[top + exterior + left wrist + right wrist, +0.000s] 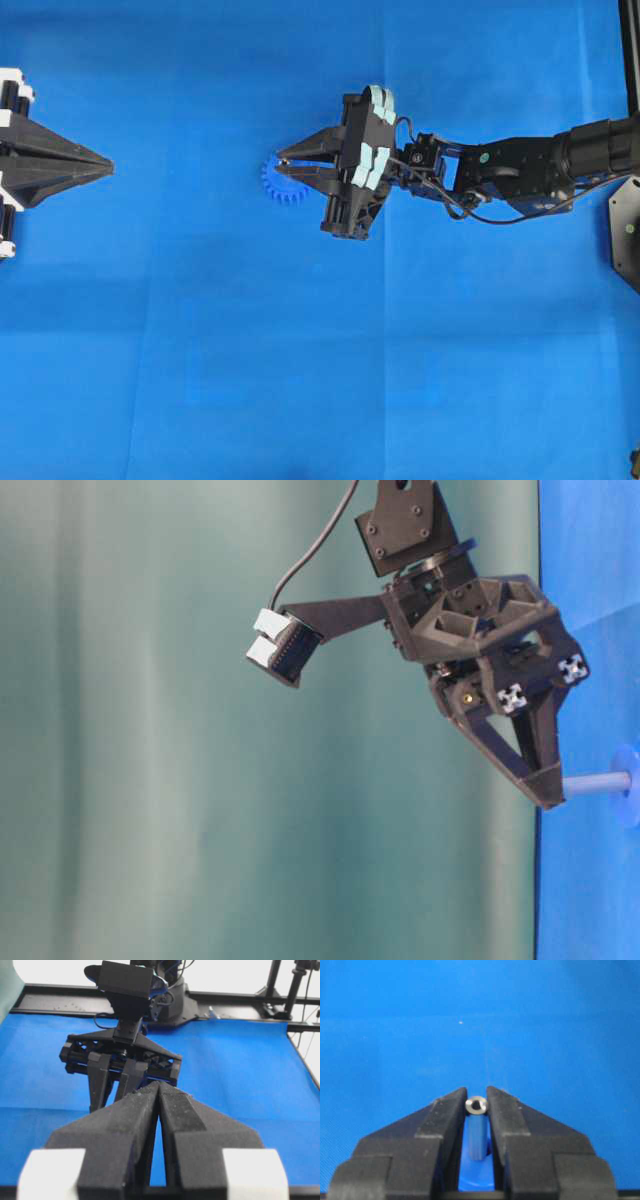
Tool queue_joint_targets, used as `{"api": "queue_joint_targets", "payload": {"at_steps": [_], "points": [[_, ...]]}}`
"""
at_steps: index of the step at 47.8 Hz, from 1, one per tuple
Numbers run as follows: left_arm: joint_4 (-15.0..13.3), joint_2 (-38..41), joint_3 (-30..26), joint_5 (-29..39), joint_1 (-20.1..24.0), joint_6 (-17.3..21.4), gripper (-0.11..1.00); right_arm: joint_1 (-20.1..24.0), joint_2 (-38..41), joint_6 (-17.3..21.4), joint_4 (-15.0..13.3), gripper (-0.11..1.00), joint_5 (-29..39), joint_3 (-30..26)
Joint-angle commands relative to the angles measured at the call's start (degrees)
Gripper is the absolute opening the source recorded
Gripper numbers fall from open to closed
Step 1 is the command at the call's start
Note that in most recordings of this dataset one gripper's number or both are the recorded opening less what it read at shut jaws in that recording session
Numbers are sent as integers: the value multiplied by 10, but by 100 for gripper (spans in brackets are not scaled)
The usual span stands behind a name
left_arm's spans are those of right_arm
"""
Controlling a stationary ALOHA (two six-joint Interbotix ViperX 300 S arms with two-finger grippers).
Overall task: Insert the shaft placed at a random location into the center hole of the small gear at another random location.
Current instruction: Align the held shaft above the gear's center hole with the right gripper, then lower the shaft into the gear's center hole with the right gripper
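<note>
One shaft (476, 1106), a slim pale-blue pin with a shiny round end, sits pinched between the right gripper (283, 161)'s two black wedge-shaped fingers, at their tips. Its far end meets the one small gear (282, 184), toothed blue plastic on the blue mat (300, 360). The left gripper (159, 1091)'s jaws are pressed together, empty.

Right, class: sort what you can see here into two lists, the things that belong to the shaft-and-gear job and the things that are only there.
Job:
shaft, held in the right gripper
gear

Only there:
left gripper, shut, holding nothing
blue mat
green backdrop
</note>
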Motion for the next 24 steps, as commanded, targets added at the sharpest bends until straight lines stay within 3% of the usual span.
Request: {"api": "queue_joint_targets", "payload": {"at_steps": [1, 12, 24], "points": [[1, 2, -5, -3, -2, 0, 0, 1, -21, -3, 1, 3, -4, -4], [1, 2, -5, -3, -1, 0, 0, 1, -63, -23, -4, 3, -4, 3], [1, 2, -5, -3, -1, 0, 0, 1, -60, -26, -4, 3, -18, 3]]}}
